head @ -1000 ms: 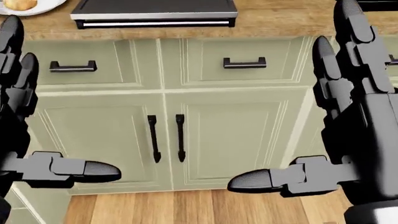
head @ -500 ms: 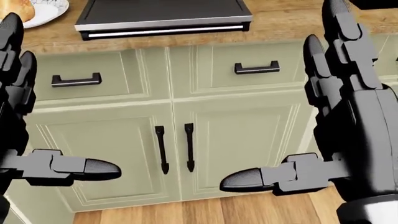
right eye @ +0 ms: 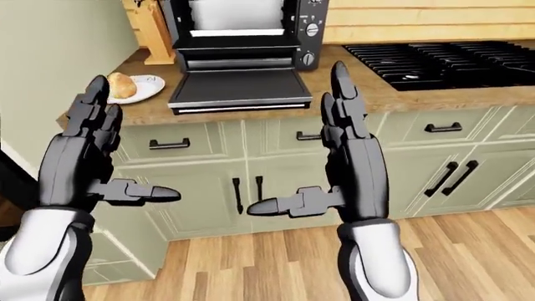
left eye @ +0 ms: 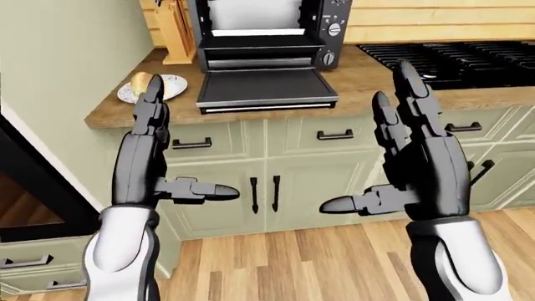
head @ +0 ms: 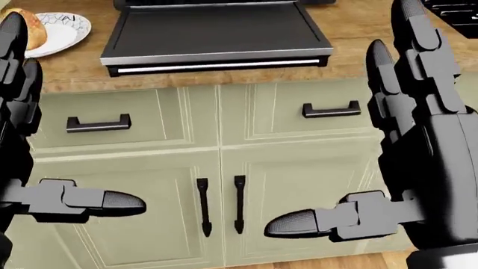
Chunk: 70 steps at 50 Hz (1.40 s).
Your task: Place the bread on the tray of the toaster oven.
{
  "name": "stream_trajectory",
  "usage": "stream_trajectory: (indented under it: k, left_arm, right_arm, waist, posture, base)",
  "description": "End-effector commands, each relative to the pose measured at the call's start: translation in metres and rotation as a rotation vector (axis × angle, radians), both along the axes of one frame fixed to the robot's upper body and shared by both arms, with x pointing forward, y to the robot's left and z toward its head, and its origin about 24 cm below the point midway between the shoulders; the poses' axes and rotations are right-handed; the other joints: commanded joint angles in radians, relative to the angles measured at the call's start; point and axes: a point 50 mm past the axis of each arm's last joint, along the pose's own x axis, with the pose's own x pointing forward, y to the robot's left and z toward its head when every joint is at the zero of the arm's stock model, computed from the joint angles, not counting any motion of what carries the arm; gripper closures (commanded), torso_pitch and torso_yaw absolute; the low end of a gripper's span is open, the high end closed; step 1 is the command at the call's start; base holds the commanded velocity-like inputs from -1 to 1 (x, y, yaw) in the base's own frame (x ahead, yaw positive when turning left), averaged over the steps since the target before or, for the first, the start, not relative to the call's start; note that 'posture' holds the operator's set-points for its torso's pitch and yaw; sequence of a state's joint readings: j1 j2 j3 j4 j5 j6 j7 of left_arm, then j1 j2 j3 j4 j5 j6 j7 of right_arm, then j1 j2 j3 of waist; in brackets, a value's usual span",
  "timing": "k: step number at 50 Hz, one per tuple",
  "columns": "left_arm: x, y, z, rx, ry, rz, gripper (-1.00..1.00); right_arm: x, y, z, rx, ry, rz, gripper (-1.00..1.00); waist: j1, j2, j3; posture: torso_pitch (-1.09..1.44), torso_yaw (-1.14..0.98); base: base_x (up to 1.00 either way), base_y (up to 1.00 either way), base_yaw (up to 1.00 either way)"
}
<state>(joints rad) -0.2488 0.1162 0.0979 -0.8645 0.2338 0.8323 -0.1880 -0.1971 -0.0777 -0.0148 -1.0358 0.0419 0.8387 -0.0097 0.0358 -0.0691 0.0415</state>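
Observation:
The bread [right eye: 121, 85], a golden roll, lies on a white plate [right eye: 142, 89] on the wooden counter, left of the toaster oven [right eye: 243, 28]. The oven's door [right eye: 238, 88] hangs open and flat over the counter edge, and its tray [right eye: 238, 61] shows inside the open mouth. My left hand [right eye: 92, 160] is open and empty, raised below the plate. My right hand [right eye: 330, 163] is open and empty, raised below the oven door. Both hands are well short of the counter.
A wooden knife block [left eye: 175, 31] stands behind the plate. A black stove top [right eye: 443, 59] lies right of the oven. Green cabinet doors with black handles [head: 220, 204] run under the counter. A pale wall panel [left eye: 58, 81] stands at the left. Wood floor lies below.
The whole head view has shifted downward in the picture: the camera has moved, so the counter, oven door and plate show more fully. My hands keep the same open pose.

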Motion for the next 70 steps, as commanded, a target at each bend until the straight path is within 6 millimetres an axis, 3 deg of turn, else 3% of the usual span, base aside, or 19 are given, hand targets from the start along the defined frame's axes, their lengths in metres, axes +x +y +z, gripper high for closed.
stream_trajectory:
  k: [1,2,4,10,14,22,27,28,30,32,37,41,43,44,46,57,64,67,70]
  left_arm:
    - [-0.0024,-0.0036,0.0082,0.009,-0.055,-0.019,-1.0]
    - [-0.0024,-0.0039,0.0082,0.01,-0.055,-0.02,-1.0]
    - [-0.0032,-0.0035,0.0077,0.01,-0.054,-0.021,-1.0]
    - [-0.0038,-0.0021,0.0089,0.012,-0.058,-0.014,-1.0]
    - [-0.0029,-0.0024,0.0086,0.014,-0.058,-0.015,-1.0]
    - [-0.0033,-0.0017,0.0092,0.017,-0.06,-0.012,-1.0]
    - [-0.0035,-0.0013,0.0109,0.018,-0.062,-0.011,-1.0]
    - [-0.0033,-0.0012,0.0109,0.018,-0.062,-0.011,-1.0]
    - [-0.0027,-0.001,0.0111,0.018,-0.062,-0.009,-1.0]
    - [-0.0023,-0.0018,0.0096,0.02,-0.06,-0.012,-1.0]
    - [-0.0033,-0.0013,0.0089,0.021,-0.059,-0.009,-1.0]
    - [-0.0035,-0.001,0.0092,0.024,-0.059,-0.008,-1.0]
    - [-0.0035,-0.0012,0.009,0.023,-0.059,-0.008,-1.0]
    - [-0.0034,-0.0018,0.0088,0.022,-0.058,-0.01,-1.0]
    - [-0.0032,-0.0019,0.0082,0.023,-0.057,-0.01,-1.0]
    - [-0.0031,-0.0017,0.0083,0.03,-0.057,-0.009,-1.0]
    - [-0.0028,-0.0027,0.0088,0.033,-0.056,-0.013,-1.0]
    - [-0.0026,-0.0028,0.0088,0.033,-0.056,-0.013,-1.0]
    - [-0.005,-0.0029,0.0079,0.035,-0.053,-0.015,-1.0]
  right_arm:
    - [-0.0022,-0.0018,0.0059,-0.001,-0.043,-0.015,-1.0]
    - [-0.0022,-0.0016,0.006,0.0,-0.044,-0.014,-1.0]
    - [-0.0022,-0.0014,0.0059,-0.006,-0.044,-0.013,-1.0]
    - [-0.0022,-0.0015,0.0061,-0.008,-0.045,-0.014,-1.0]
    - [-0.0022,-0.0012,0.006,-0.01,-0.045,-0.016,-1.0]
    - [-0.0021,-0.0006,0.0072,-0.013,-0.051,-0.012,-1.0]
    - [-0.0018,-0.0005,0.008,-0.02,-0.054,-0.01,-1.0]
    - [-0.0017,-0.0001,0.0083,-0.022,-0.055,-0.009,-1.0]
    - [-0.0016,0.0003,0.0086,-0.025,-0.056,-0.009,-1.0]
    - [-0.002,0.0008,0.0074,-0.026,-0.053,-0.007,-1.0]
    - [-0.0024,0.0,0.0065,-0.026,-0.052,-0.01,-1.0]
    - [-0.0025,-0.0007,0.0061,-0.022,-0.051,-0.012,-1.0]
    - [-0.0026,-0.0003,0.0058,-0.022,-0.05,-0.012,-1.0]
    - [-0.0029,-0.0006,0.0052,-0.02,-0.049,-0.011,-1.0]
    - [-0.0031,-0.001,0.0046,-0.023,-0.048,-0.013,-1.0]
    - [-0.0028,-0.0009,0.0053,-0.019,-0.049,-0.013,-1.0]
    - [-0.0021,0.0001,0.0068,-0.024,-0.051,-0.011,-1.0]
    - [-0.0023,-0.0002,0.0063,-0.021,-0.051,-0.01,-1.0]
    - [-0.0029,-0.001,0.0051,-0.011,-0.049,-0.013,-1.0]
  waist:
    - [-0.01,-0.039,-0.026]
    - [-0.021,0.012,-0.008]
    - [-0.028,-0.003,-0.006]
    - [-0.042,0.06,0.003]
    - [-0.055,0.155,-0.028]
    - [-0.031,0.11,-0.006]
    - [-0.021,0.016,-0.016]
    - [-0.016,0.049,-0.014]
    - [-0.025,0.053,-0.047]
    - [-0.031,0.024,-0.026]
    - [-0.043,0.037,-0.028]
    - [-0.046,0.094,-0.018]
    - [-0.048,0.163,-0.038]
    - [-0.051,0.17,-0.053]
    - [-0.046,0.144,-0.023]
    - [-0.02,0.02,-0.025]
    - [-0.032,0.075,-0.031]
    - [-0.032,0.047,-0.04]
    - [-0.039,0.06,-0.027]
  posture:
    - [0.0,0.0]
    - [0.0,0.0]
    - [0.0,0.0]
    - [0.0,0.0]
    - [0.0,0.0]
    - [0.0,0.0]
    - [0.0,0.0]
    - [0.0,0.0]
    - [0.0,0.0]
    - [0.0,0.0]
    - [0.0,0.0]
    - [0.0,0.0]
    - [0.0,0.0]
    - [0.0,0.0]
    - [0.0,0.0]
    - [0.0,0.0]
    - [0.0,0.0]
    - [0.0,0.0]
    - [0.0,0.0]
  base:
    - [0.39,0.0,0.0]
    - [0.4,0.0,0.0]
    - [0.4,0.0,0.0]
    - [0.4,0.0,0.0]
    - [0.37,0.0,0.0]
    - [0.2,0.0,0.0]
    - [0.0,0.0,0.0]
    - [0.0,0.01,0.0]
    - [0.0,0.05,0.0]
    - [0.0,0.14,0.0]
    - [0.0,0.25,0.0]
    - [0.0,0.27,0.0]
    - [0.0,0.27,0.0]
    - [0.0,0.27,0.0]
    - [0.0,0.28,0.0]
    - [0.0,0.15,0.0]
    - [0.0,0.08,0.0]
    - [0.0,0.25,0.0]
    - [0.0,0.15,0.0]
